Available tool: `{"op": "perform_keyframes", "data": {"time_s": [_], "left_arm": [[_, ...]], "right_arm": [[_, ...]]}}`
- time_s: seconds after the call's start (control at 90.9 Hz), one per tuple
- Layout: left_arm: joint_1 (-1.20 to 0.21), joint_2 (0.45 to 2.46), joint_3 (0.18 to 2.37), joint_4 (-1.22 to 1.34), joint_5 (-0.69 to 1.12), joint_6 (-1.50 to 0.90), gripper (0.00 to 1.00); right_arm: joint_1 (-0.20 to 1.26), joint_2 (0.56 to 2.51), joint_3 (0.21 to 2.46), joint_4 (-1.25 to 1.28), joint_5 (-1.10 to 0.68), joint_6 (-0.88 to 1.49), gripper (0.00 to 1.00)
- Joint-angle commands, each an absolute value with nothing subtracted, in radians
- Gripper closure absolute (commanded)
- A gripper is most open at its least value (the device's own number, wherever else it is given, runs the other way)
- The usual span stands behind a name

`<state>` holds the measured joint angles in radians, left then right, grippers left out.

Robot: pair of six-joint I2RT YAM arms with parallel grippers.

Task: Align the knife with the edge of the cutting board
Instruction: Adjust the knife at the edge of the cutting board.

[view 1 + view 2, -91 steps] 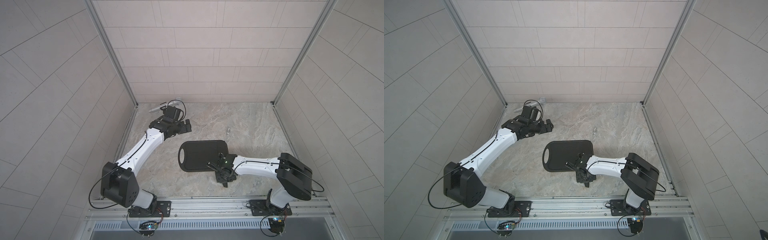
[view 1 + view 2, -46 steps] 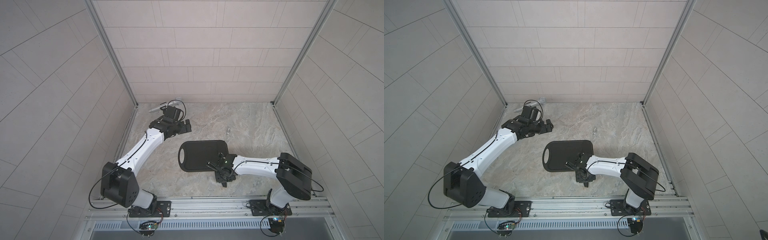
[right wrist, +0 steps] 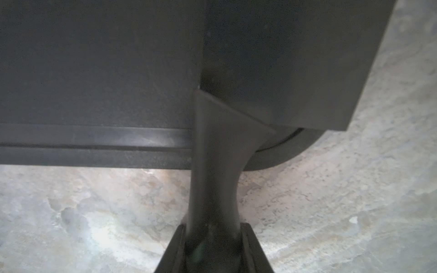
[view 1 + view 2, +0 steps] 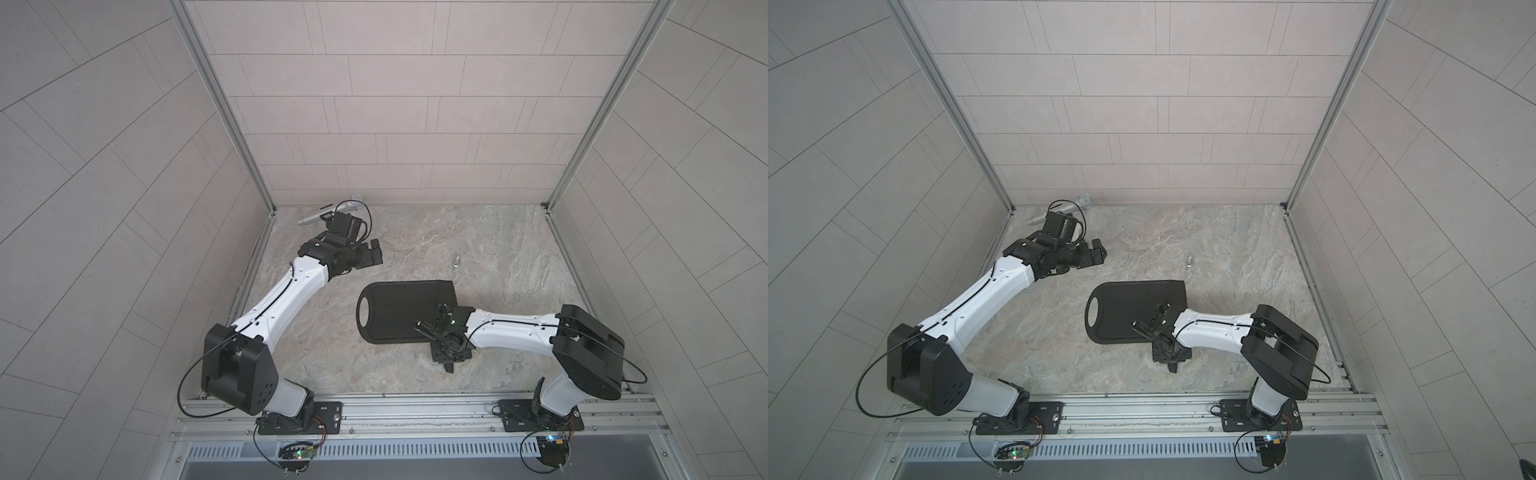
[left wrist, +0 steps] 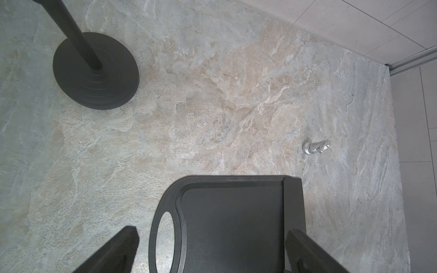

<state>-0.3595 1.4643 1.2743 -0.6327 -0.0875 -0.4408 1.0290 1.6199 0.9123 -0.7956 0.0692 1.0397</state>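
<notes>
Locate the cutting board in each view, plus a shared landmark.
Top view: cutting board at centre, right arm reaching over it.
Top view: same spot.
Left wrist: seen between the open left fingers, board at.
Right wrist: beyond the right fingers gripping the knife, board at.
Landmark: oval handle hole, in all but the right wrist view.

One cutting board (image 4: 395,311), one knife (image 3: 214,189), both black. One silver microphone (image 4: 309,218), one black stand (image 5: 94,71) with one round base, one small silver figure (image 5: 315,147). Five items there, and two robot arms (image 4: 286,297), white with black joints.
</notes>
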Motion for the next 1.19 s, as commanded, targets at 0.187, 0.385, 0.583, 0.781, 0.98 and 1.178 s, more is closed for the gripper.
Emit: {"op": "perform_keyframes", "data": {"time_s": [0.187, 0.385, 0.583, 0.781, 0.98, 1.178], "left_arm": [[-0.358, 1.47, 1.295, -0.652, -0.092, -0.434, 0.0], [-0.357, 1.47, 1.296, -0.652, -0.091, -0.434, 0.0], [-0.358, 1.47, 1.295, -0.651, -0.091, -0.434, 0.0], [-0.359, 1.472, 1.295, -0.652, -0.089, -0.435, 0.0], [-0.358, 1.47, 1.296, -0.652, -0.091, -0.435, 0.0], [-0.357, 1.47, 1.295, -0.651, -0.091, -0.435, 0.0]], "right_arm": [[1.026, 1.594, 0.903, -0.785, 0.086, 1.042, 0.71], [1.027, 1.592, 0.898, -0.779, 0.078, 1.037, 0.72], [1.03, 1.593, 0.898, -0.774, 0.07, 1.031, 0.74], [1.035, 1.599, 0.901, -0.773, 0.069, 1.03, 0.74], [1.036, 1.595, 0.896, -0.774, 0.069, 1.032, 0.74], [1.038, 1.592, 0.891, -0.776, 0.07, 1.034, 0.74]]}}
